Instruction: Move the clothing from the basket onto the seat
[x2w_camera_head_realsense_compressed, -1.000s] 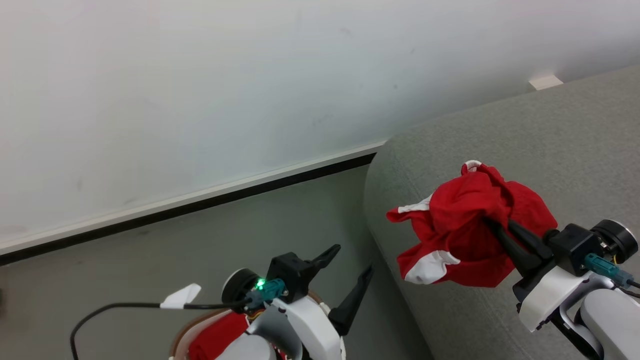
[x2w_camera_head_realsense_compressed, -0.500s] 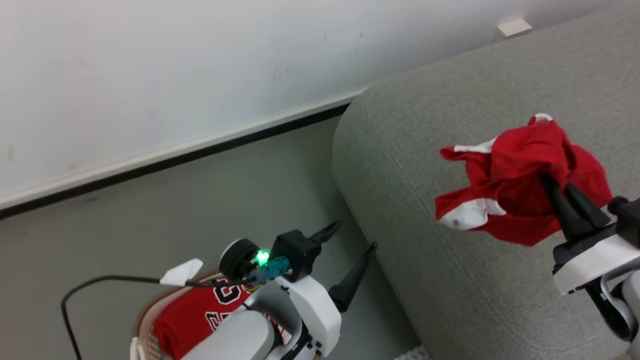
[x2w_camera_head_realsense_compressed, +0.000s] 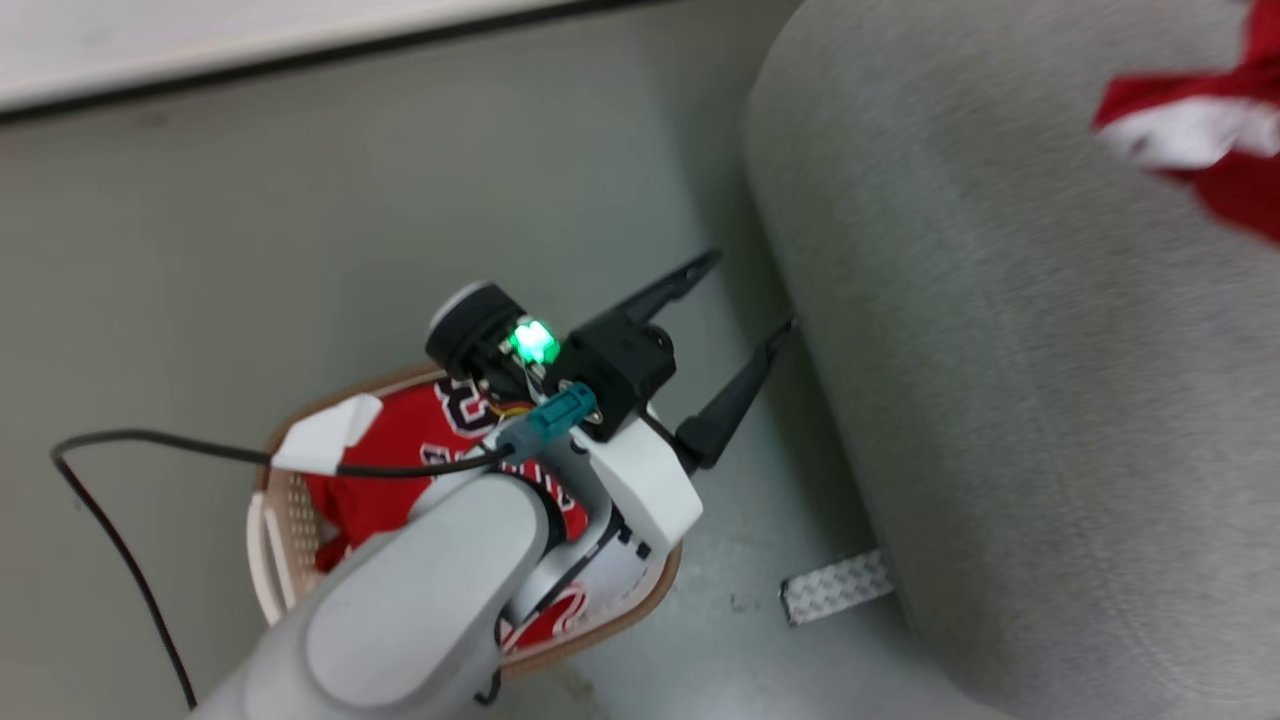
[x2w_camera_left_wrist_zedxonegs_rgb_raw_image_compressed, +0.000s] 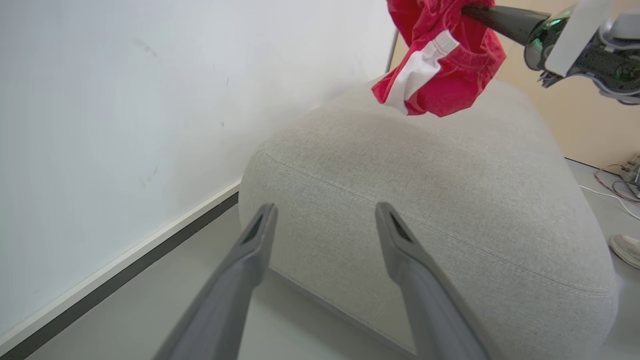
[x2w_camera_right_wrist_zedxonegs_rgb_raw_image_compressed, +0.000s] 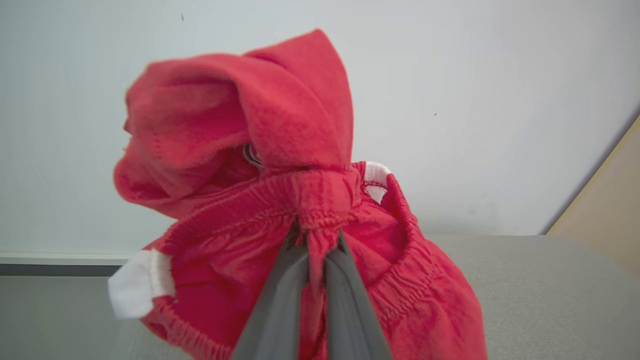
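On the floor at the left, the basket (x2w_camera_head_realsense_compressed: 280, 510) holds a red jersey (x2w_camera_head_realsense_compressed: 415, 435). Above it the left claw (x2w_camera_head_realsense_compressed: 752, 290) is spread wide and empty, its fingers pointing toward the side of the seat (x2w_camera_head_realsense_compressed: 1000, 400). Further right, the right claw (x2w_camera_right_wrist_zedxonegs_rgb_raw_image_compressed: 316, 240) is clamped tight on the waistband of red shorts (x2w_camera_right_wrist_zedxonegs_rgb_raw_image_compressed: 240, 150), which hang over the seat without touching it. This looks like the delivery step. Next, lower the shorts onto the cushion, let go, then fetch the jersey.
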